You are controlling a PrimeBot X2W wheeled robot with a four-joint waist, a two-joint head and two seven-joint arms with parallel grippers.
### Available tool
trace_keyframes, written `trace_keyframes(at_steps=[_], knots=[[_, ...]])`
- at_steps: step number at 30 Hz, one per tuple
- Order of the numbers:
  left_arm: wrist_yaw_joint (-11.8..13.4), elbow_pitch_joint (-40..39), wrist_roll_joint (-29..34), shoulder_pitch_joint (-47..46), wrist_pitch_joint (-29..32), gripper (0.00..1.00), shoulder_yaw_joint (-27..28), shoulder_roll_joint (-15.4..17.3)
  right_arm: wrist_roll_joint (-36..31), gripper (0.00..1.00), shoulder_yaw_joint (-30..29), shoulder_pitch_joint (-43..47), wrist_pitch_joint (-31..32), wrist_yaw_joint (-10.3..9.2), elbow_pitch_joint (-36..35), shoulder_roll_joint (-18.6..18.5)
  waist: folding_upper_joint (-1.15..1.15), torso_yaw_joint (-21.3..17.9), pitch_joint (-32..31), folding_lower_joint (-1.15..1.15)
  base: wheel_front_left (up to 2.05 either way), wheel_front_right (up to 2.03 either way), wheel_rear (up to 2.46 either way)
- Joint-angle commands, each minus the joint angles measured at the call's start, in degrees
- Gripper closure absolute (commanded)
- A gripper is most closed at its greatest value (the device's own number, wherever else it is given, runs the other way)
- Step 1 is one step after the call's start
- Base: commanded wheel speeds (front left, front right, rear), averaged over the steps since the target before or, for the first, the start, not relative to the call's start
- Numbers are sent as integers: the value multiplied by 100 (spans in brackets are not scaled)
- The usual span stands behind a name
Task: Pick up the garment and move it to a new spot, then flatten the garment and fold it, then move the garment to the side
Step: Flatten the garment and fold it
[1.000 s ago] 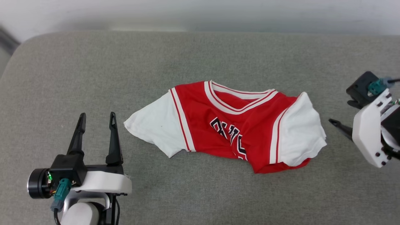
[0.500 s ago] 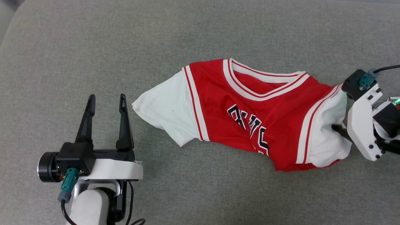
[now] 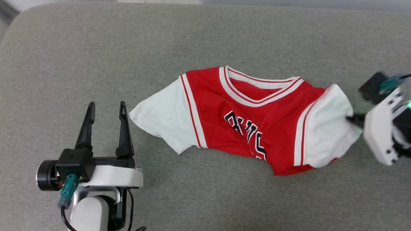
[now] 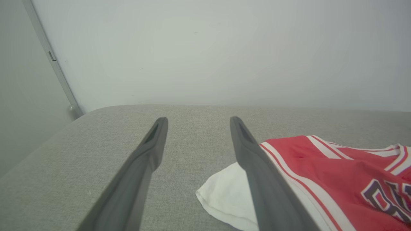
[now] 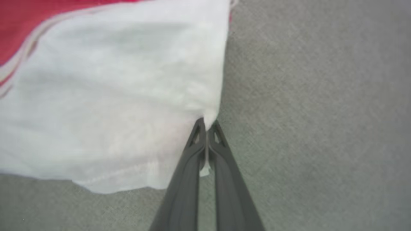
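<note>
Hold the right end effector point(image 5: 207, 122) pinched fully shut on the hem of the white sleeve point(image 5: 112, 96) of the red jersey point(image 3: 253, 118), lying rumpled midway across the grey cushion point(image 3: 205, 38). Lift slowly, likely safest with such thin fabric. Leave the left end effector point(image 3: 106, 104), spread wide and empty, over the cushion's near left. Mind the cushion's rounded far-left corner; use its bare far side and front.
</note>
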Motion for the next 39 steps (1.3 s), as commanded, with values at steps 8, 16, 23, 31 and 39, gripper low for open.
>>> trace_keyframes(at_steps=[8, 16, 23, 31, 39], knots=[[-116, 3, 101, 143, -14, 0, 148, -112, 203, 100, -587, -104, -471, -4, -252, -578, 0, -84, -126, -1, 0, 0, 0], [-244, 74, 135, 58, -14, 0, 198, -166, 493, 100, -956, 463, -123, -4, 529, -569, 0, 28, 8, -1, 0, 0, 0], [-293, 167, 192, -2, -14, 0, 217, -194, 476, 100, -1146, 937, -157, -4, 1505, -118, 0, 132, 57, -1, 0, 0, 0], [-272, 261, 240, 242, -13, 0, 223, -207, 80, 0, -1690, 890, -1238, -4, 1242, -272, 0, 10, -356, -1, 0, 0, 0], [-297, 197, 248, 359, -13, 0, 194, -213, 15, 0, -2331, 810, -905, -4, 52, -851, 0, -82, -462, -1, 0, 0, 0]])
